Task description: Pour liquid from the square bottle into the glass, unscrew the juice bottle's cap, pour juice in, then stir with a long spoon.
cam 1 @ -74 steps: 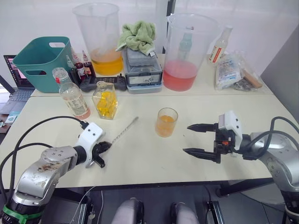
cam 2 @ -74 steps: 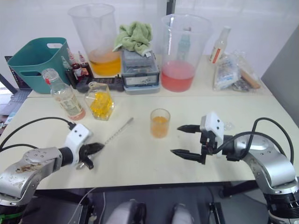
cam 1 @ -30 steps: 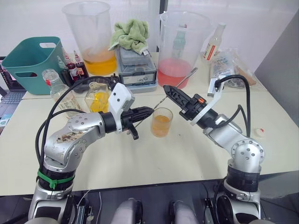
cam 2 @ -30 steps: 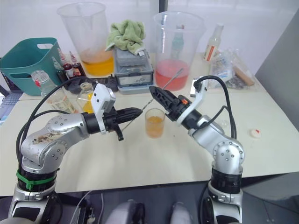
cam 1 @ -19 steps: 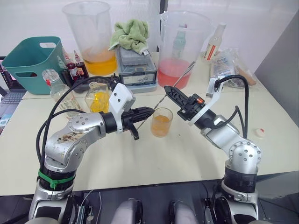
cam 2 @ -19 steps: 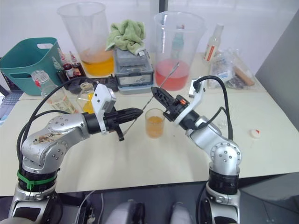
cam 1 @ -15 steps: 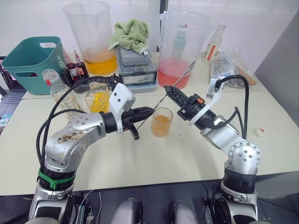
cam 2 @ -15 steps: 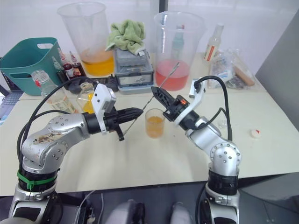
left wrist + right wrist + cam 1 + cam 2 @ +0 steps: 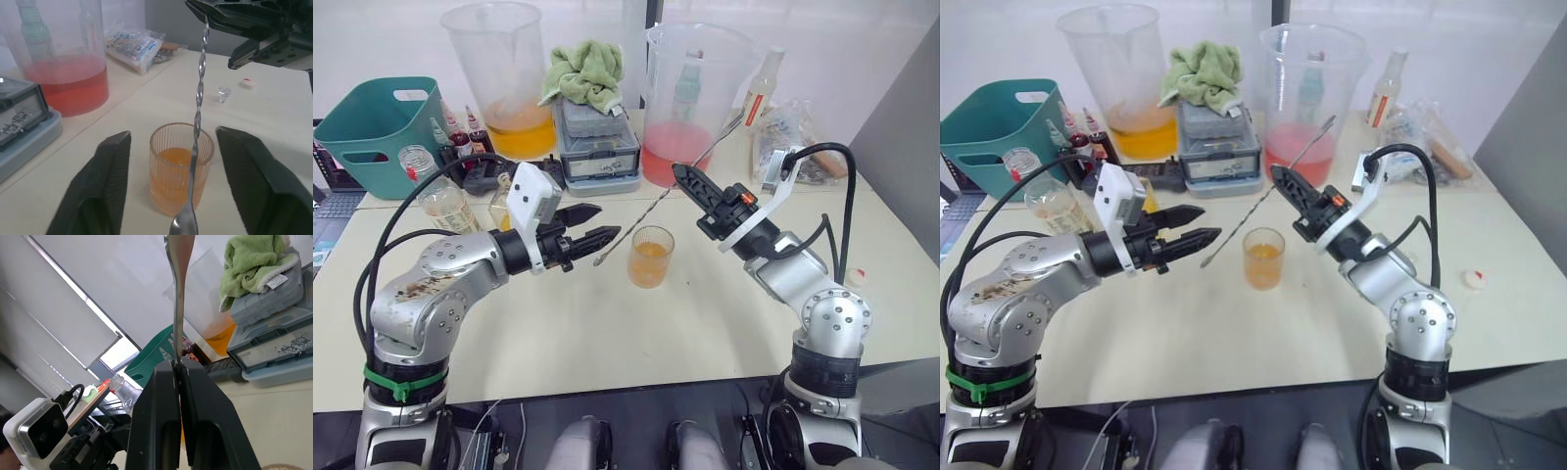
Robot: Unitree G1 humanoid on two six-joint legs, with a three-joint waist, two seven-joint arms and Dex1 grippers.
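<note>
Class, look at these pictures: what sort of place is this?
Probably a lab or test bench for drink mixing: two big measuring jugs of coloured liquid, a teal bin, and a laptop beside the pale table.

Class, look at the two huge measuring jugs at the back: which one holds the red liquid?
The measuring jug on the robot's right, behind the right gripper; the other jug holds orange liquid.

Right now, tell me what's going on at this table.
The robot is getting ready to stir a drink. Its right gripper is shut on the long spoon, which slants through the air with its bowl end low, beside the glass and not yet in it. The left gripper is open near the spoon's lower end, touching nothing. The glass stands on the table, part full of orange liquid.
</note>
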